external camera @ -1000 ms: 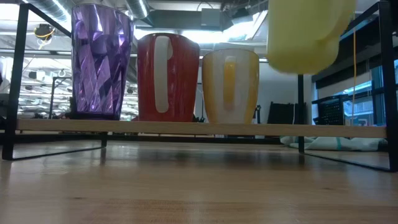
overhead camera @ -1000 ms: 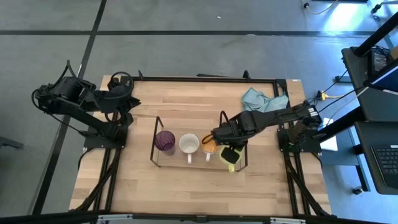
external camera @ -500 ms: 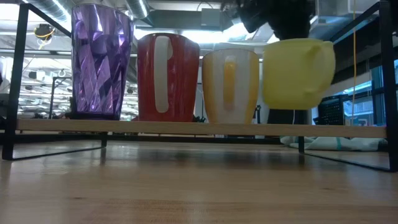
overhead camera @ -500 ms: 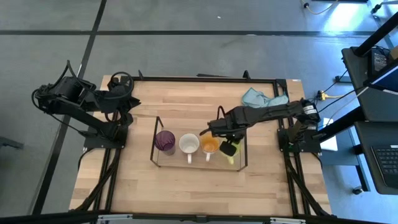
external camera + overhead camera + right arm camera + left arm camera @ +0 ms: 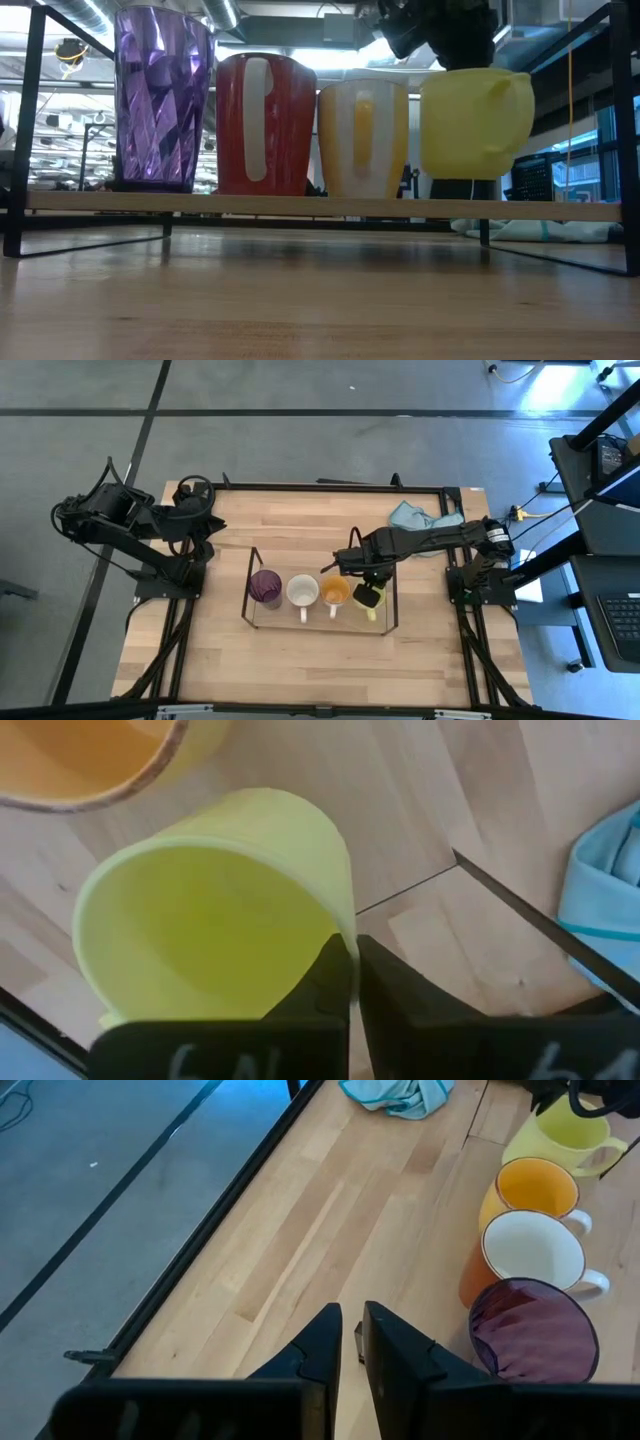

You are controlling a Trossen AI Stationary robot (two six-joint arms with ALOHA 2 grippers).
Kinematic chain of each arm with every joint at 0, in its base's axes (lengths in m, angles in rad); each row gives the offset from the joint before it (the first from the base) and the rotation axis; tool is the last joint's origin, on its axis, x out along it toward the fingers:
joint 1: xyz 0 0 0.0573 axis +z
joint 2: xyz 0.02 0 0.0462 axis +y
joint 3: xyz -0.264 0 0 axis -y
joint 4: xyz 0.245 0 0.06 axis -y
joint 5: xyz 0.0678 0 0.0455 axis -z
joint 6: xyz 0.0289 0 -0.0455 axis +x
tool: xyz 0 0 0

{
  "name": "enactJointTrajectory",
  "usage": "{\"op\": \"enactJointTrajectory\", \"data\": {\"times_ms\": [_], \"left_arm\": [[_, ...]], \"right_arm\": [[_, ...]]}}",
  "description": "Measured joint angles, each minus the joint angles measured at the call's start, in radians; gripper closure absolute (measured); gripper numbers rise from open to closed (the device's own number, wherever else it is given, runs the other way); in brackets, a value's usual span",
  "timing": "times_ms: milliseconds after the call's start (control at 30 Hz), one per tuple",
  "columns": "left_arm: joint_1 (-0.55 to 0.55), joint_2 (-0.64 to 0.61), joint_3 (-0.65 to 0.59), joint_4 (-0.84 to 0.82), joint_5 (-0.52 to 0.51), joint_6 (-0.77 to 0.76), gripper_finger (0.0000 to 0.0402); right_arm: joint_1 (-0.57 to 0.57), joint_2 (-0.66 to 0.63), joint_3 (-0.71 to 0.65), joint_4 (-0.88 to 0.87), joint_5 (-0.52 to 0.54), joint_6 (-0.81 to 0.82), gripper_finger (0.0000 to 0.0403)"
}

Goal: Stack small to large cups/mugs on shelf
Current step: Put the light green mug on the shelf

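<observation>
The black wire shelf (image 5: 250,575) stands mid-table with a wooden board. On it stand in a row the purple cup (image 5: 265,588) (image 5: 163,100), the brown-orange mug with white inside (image 5: 304,592) (image 5: 266,125) and the orange mug (image 5: 336,592) (image 5: 362,138). My right gripper (image 5: 366,588) (image 5: 352,970) is shut on the yellow-green mug (image 5: 372,602) (image 5: 475,122), at the row's right end beside the orange mug. My left gripper (image 5: 192,490) (image 5: 351,1342) waits slightly open over the table's far left corner. My right gripper pinches the yellow-green mug's wall at the rim (image 5: 340,925), one finger (image 5: 325,982) inside the mug and one (image 5: 385,985) outside. It comes from above, pointing almost straight down. The mug hangs nearly upright, its base (image 5: 470,176) just above the shelf board.
A light blue cloth (image 5: 425,518) lies crumpled near the table's far right corner. A black frame (image 5: 330,486) edges the table. Bare wood lies in front of and behind the shelf. The shelf's right end wire (image 5: 396,600) runs close beside the yellow-green mug.
My right gripper has moved down and toward the table's far edge, carrying the yellow-green mug from high over the shelf's near right corner into the row beside the orange mug. The mug has dropped to the other mugs' level and stands more upright.
</observation>
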Motion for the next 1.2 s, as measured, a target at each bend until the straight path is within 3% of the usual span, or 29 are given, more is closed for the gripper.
{"op": "enactJointTrajectory", "data": {"times_ms": [433, 867, 967, 1100, 1200], "left_arm": [[0.000, 0.000, 0.000, 0.000, 0.000, 0.000, 0.0360], [0.000, 0.000, 0.000, 0.000, 0.000, 0.000, 0.0360], [0.000, 0.000, 0.000, 0.000, 0.000, 0.000, 0.0360], [0.000, 0.000, 0.000, 0.001, -0.002, 0.000, 0.0360], [0.000, 0.000, 0.000, 0.001, -0.004, 0.000, 0.0360]], "right_arm": [[0.000, 0.000, 0.000, 0.011, 0.023, 0.049, 0.0336], [0.000, -0.012, 0.016, 0.010, 0.049, 0.099, 0.0332], [-0.002, -0.030, 0.059, 0.007, 0.090, 0.121, 0.0344], [-0.055, -0.031, 0.082, 0.004, 0.112, 0.102, 0.0394], [-0.115, -0.022, 0.069, 0.016, 0.084, 0.098, 0.0395]]}}
